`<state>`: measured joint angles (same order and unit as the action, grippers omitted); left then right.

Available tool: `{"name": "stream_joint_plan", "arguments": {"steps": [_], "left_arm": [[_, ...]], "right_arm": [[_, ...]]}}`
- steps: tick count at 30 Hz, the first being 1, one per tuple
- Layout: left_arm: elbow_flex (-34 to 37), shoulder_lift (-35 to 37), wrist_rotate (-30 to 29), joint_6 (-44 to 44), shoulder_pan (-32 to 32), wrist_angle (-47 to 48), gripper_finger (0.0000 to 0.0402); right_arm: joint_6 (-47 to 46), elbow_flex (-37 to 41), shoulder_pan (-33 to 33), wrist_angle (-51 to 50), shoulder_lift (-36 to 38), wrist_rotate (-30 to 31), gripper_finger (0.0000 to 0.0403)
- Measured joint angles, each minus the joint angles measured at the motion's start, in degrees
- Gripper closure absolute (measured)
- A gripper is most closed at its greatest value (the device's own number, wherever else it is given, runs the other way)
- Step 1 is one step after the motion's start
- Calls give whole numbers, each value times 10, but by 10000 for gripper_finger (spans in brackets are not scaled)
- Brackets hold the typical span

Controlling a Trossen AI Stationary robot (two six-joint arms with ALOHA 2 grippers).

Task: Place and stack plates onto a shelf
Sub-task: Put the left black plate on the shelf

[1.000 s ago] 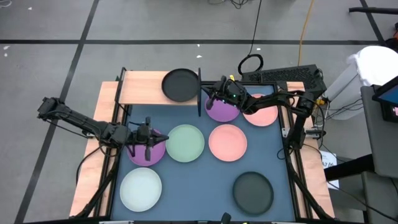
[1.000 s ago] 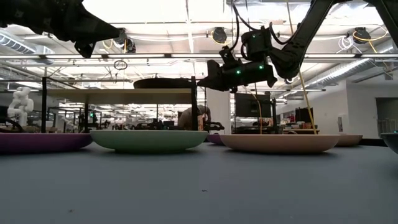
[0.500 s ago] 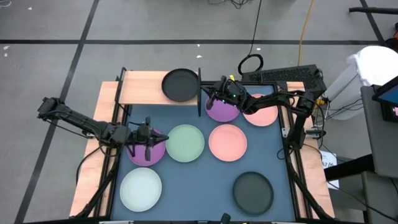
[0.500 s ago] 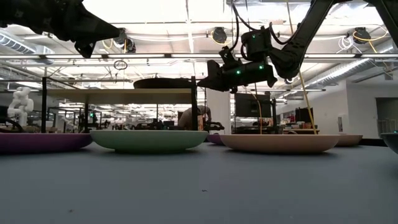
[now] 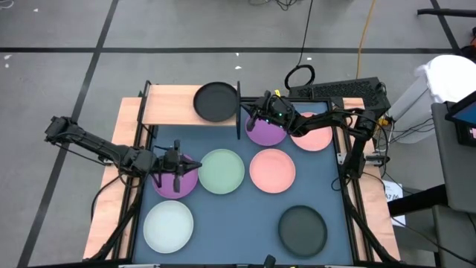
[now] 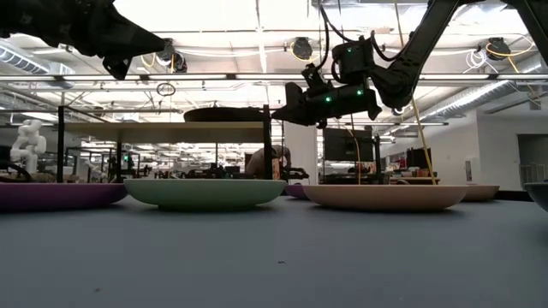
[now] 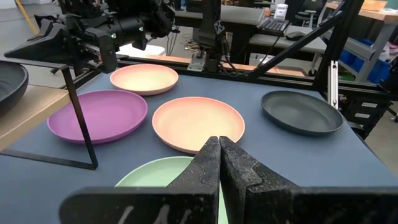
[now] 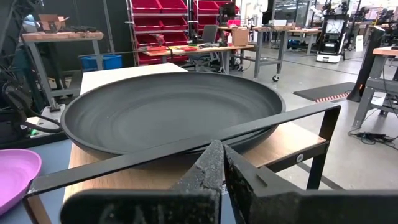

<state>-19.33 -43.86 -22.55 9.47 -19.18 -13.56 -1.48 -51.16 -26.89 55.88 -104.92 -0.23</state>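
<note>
The shelf (image 5: 169,106) stands at the table's far left, with one black plate (image 5: 216,100) lying flat on its wood board (image 8: 93,168). My right gripper (image 5: 248,113) hovers shut just right of the shelf's black frame bar (image 8: 186,144), above the far purple plate (image 5: 268,131). My left gripper (image 5: 176,179) is shut too (image 7: 219,152), raised over the near purple plate (image 5: 178,179). On the tabletop also lie a green plate (image 5: 222,171), two pink plates (image 5: 272,170) (image 5: 314,135), a whitish plate (image 5: 169,225) and a second black plate (image 5: 302,229).
The shelf's left half (image 5: 163,104) is bare wood. Thin black frame posts (image 5: 239,112) stand at the shelf's right end, close to my right gripper. Wooden rails (image 5: 104,216) run along the table's sides. A keyboard (image 5: 338,91) lies beyond the far right corner.
</note>
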Motion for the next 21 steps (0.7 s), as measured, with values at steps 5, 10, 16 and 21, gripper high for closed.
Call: {"name": "stream_joint_plan", "arguments": {"steps": [5, 10, 16, 21], "left_arm": [[0, 0, 0, -2, 0, 0, 400], [0, 0, 0, -3, 0, 0, 400], [0, 0, 0, -3, 0, 0, 400], [0, 0, 0, -3, 0, 0, 400]], "right_arm": [[0, 0, 0, 0, 0, -1, 403], [5, 0, -1, 0, 0, -14, 403], [6, 0, -1, 1, 0, -14, 403], [7, 0, -2, 2, 0, -14, 403]]}}
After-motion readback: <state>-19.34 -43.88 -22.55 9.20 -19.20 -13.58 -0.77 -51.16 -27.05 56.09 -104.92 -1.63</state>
